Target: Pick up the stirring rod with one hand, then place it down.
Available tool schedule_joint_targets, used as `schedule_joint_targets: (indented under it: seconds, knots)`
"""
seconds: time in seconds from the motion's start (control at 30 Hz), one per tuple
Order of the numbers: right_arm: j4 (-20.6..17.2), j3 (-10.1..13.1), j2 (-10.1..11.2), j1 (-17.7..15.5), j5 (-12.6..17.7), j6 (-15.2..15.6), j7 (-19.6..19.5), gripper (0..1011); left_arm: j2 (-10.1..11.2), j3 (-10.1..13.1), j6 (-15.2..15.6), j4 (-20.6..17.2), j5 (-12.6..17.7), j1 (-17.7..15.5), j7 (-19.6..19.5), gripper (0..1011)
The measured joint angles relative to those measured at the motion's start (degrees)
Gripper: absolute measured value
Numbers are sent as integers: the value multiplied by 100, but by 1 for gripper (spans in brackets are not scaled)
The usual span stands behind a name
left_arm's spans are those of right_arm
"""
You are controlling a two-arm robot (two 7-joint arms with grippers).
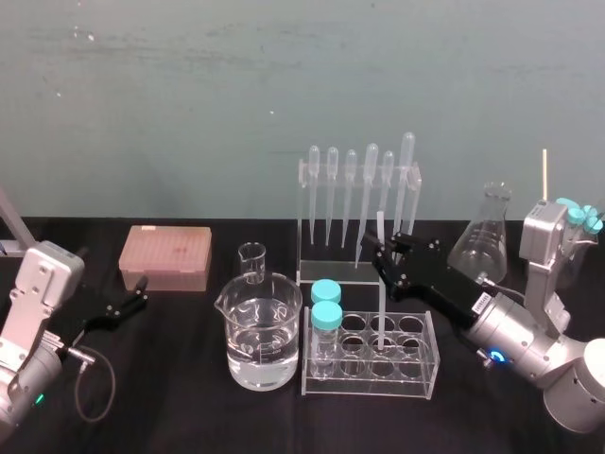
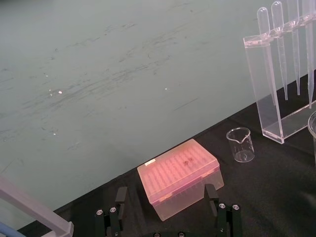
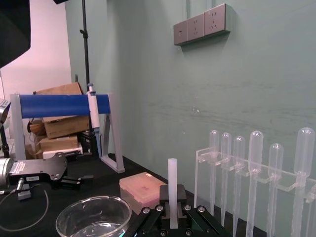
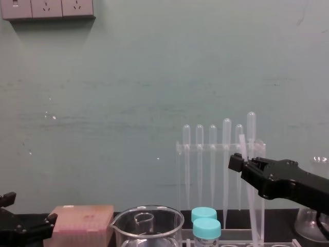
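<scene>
1. A black bench runs up to a pale green wall along its back edge.
2. A pink lidded box lies near the back edge, left of the middle.
3. A clear pipette rack stands at the back edge, about mid-bench.
4. A small empty beaker stands between box and rack.
5. A large beaker holding water stands just in front of the small one.
6. A clear tube rack sits just right of the large beaker.
7. A conical flask stands toward the back right.

Pipette rack stands behind tube rack, beaker left.
</scene>
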Motion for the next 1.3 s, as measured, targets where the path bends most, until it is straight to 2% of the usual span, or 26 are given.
schedule_joint_targets:
  seconds: [0.57,0.93,1.03,1.3]
  knots:
    - [65,-23,-38,-111,-213,-44,-131,71,0,0,0,0,0,0,0,1000]
    - [65,-19,-36,-111,-210,-47,-134,71,0,0,0,0,0,0,0,1000]
    - [64,-19,-35,-109,-203,-47,-132,105,0,0,0,0,0,0,0,1000]
    - [60,-19,-34,-106,-192,-47,-126,362,0,0,0,0,0,0,0,1000]
